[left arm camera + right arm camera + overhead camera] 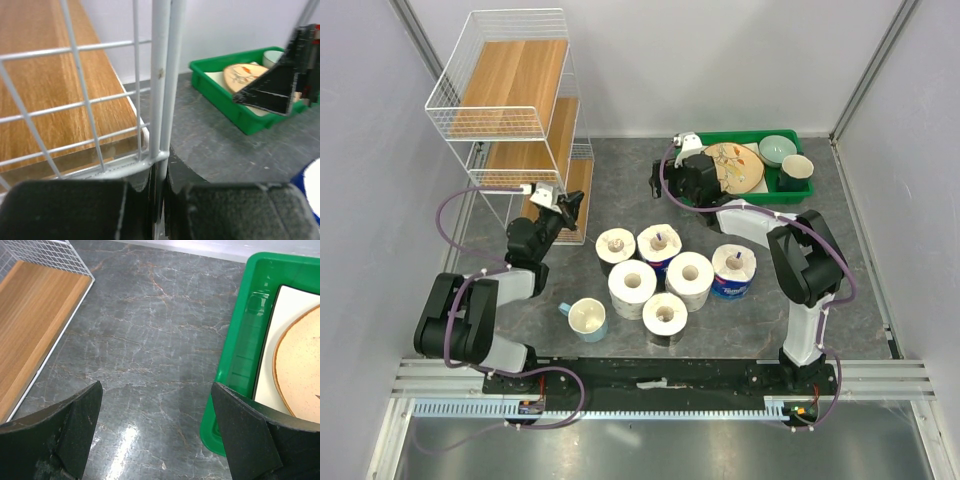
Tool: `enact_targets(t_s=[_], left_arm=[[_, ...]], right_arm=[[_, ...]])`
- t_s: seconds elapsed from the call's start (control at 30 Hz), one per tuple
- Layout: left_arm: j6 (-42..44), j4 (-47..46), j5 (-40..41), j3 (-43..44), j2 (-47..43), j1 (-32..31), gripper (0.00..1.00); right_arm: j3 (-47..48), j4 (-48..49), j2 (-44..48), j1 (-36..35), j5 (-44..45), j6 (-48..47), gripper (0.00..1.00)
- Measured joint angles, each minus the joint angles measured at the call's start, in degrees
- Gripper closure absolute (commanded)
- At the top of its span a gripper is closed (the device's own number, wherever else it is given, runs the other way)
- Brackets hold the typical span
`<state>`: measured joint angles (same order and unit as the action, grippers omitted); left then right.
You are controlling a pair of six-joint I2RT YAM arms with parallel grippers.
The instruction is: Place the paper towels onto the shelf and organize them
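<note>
The left gripper is clamping the shelf's corner post, paper towels lying at its four o'clock, while the right gripper is hanging wide apart.

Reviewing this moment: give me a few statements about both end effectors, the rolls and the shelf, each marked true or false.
1. The left end effector is closed on a vertical corner wire of the shelf. True.
2. One of the paper towels already sits on the shelf. False: all six stand on the table.
3. The right end effector grips a roll. False: it is open and empty, above the table beside the green tray.
4. The green tray holds a plate. True.
</note>
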<state>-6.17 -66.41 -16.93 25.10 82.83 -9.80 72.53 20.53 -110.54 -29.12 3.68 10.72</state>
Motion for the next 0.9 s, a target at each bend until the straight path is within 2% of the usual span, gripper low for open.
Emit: enact_targets(t_s=[0.27,0.9], left_arm=[[-1.68,-4.31,-12.61,5.42,6.88,0.07,0.98],[-15.43,-16.39,-42.77,16.22,20.31,-0.87,0.98]], right_arm=[[-1.05,0.02,0.39,0.81,-0.02,0.0,0.02],[-4.26,1.64,4.35,4.66,-0.02,0.44,0.02]])
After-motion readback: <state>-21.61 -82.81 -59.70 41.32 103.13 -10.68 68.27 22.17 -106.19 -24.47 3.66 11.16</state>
